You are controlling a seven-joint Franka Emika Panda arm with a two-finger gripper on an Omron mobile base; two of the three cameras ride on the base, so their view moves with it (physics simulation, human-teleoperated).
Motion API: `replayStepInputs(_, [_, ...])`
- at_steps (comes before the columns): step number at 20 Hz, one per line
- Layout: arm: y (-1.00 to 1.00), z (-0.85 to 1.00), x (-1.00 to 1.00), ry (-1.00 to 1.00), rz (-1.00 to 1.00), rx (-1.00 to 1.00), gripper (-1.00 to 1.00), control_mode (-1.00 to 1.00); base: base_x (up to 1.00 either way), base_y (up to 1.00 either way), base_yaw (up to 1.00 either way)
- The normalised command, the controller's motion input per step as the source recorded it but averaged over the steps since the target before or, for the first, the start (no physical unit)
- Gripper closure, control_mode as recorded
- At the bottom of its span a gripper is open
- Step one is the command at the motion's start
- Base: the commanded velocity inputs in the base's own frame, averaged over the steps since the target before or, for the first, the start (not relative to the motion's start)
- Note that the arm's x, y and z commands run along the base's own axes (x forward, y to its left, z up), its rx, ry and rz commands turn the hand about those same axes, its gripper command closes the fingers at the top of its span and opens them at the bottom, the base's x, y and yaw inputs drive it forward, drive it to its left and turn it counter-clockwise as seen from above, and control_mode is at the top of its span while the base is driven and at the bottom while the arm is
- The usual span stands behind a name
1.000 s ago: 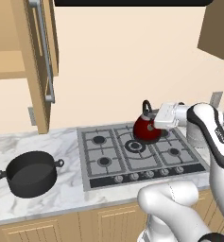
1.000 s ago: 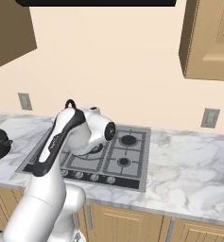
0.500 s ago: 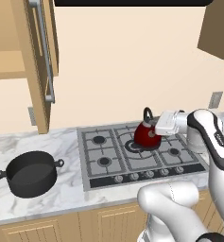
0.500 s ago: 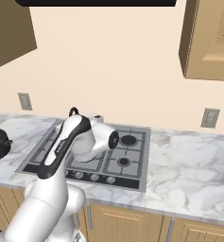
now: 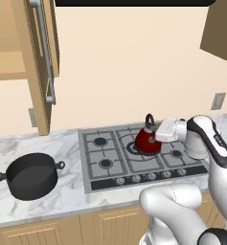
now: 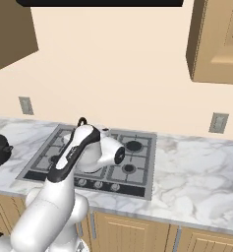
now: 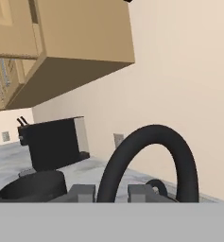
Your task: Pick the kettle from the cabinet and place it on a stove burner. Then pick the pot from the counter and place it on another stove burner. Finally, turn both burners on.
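The dark-red kettle (image 5: 146, 140) sits low on the middle burner of the grey cooktop (image 5: 107, 158). My gripper (image 5: 154, 128) reaches in from the right and is shut on its black arched handle (image 7: 179, 156), which passes between the fingertips (image 7: 82, 193) in the hand view. In the right base view my arm covers the kettle body, and just the handle top (image 6: 81, 121) sticks out. The black pot (image 5: 31, 174) stands on the marble counter (image 5: 62, 206) left of the cooktop, apart from the gripper. Up at the left the tan cabinet (image 5: 38, 62) hangs with its door open.
A tall black boxy appliance (image 7: 54, 142) stands on the counter beyond the pot (image 7: 33, 186). Knobs (image 5: 151, 176) line the cooktop's front edge. Another wall cabinet (image 6: 216, 39) hangs at the upper right, with bare counter (image 6: 201, 172) under it. An outlet (image 5: 218, 101) sits on the wall.
The gripper has brought the kettle down from above the cooktop onto the middle burner. The pot has not moved.
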Motion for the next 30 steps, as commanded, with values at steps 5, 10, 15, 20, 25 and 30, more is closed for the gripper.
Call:
replayStepInputs(5, [-0.06,-0.31,0.29,0.00,0.00,0.05,1.00,-1.00,0.00,0.00,0.00])
replayStepInputs(10, [-0.13,-0.27,0.28,-0.01,0.00,0.06,1.00,-1.00,0.00,0.00,0.00])
replayStepInputs(15, [-0.11,-0.16,0.26,-0.05,0.00,0.04,1.00,-1.00,0.00,0.00,0.00])
replayStepInputs(20, [0.00,-0.09,0.23,-0.04,0.00,0.02,1.00,-1.00,0.00,0.00,0.00])
replayStepInputs(25, [-0.01,-0.07,0.19,0.00,-0.02,0.00,1.00,-1.00,0.00,0.00,0.00])
replayStepInputs(30, [-0.01,0.00,0.26,0.06,-0.03,-0.05,1.00,-1.00,0.00,0.00,0.00])
